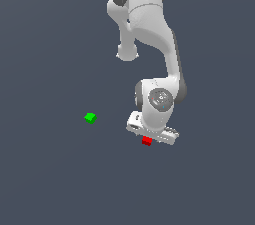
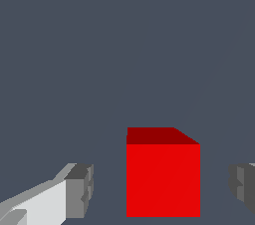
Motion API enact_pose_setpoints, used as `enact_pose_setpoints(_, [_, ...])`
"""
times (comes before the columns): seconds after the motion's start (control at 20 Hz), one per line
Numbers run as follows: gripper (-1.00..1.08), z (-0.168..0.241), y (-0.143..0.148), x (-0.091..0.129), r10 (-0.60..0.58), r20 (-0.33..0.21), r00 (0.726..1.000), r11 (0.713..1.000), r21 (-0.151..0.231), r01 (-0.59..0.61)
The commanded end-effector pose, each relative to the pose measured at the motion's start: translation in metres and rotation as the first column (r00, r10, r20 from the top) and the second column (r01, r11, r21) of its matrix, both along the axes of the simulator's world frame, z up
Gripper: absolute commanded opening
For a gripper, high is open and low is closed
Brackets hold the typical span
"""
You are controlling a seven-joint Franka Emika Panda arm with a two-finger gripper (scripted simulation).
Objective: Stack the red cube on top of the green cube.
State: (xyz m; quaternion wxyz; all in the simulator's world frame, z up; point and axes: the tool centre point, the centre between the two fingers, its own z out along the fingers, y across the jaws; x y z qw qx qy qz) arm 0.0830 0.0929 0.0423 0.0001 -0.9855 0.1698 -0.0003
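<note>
The red cube (image 1: 147, 141) rests on the grey floor, right under my white gripper (image 1: 150, 135). In the wrist view the red cube (image 2: 163, 179) stands between the two grey fingertips (image 2: 80, 191), with a gap on each side, so neither touches it. My gripper (image 2: 161, 189) is open around the cube. The green cube (image 1: 89, 118) sits alone on the floor, toward the exterior view's left of the gripper and a little farther back. It does not show in the wrist view.
The white arm (image 1: 149, 30) comes down from the top of the exterior view. The plain dark grey floor (image 1: 50, 179) spreads all around the cubes.
</note>
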Motion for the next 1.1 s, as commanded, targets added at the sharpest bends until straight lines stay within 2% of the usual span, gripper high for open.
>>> enact_pose_setpoints(0.0, [1.00, -0.0134, 0.0000, -0.0006, 0.000, -0.001, 1.000, 1.000, 0.000, 0.000])
enact_pose_setpoints(0.35, [1.00, -0.0223, -0.0001, 0.0010, -0.001, -0.001, 1.000, 1.000, 0.000, 0.001])
enact_pose_setpoints(0.4, [-1.00, -0.0223, -0.0001, 0.0010, -0.001, -0.001, 1.000, 1.000, 0.000, 0.001])
enact_pose_setpoints(1.05, [-1.00, -0.0200, -0.0002, 0.0006, -0.001, -0.001, 1.000, 1.000, 0.000, 0.001])
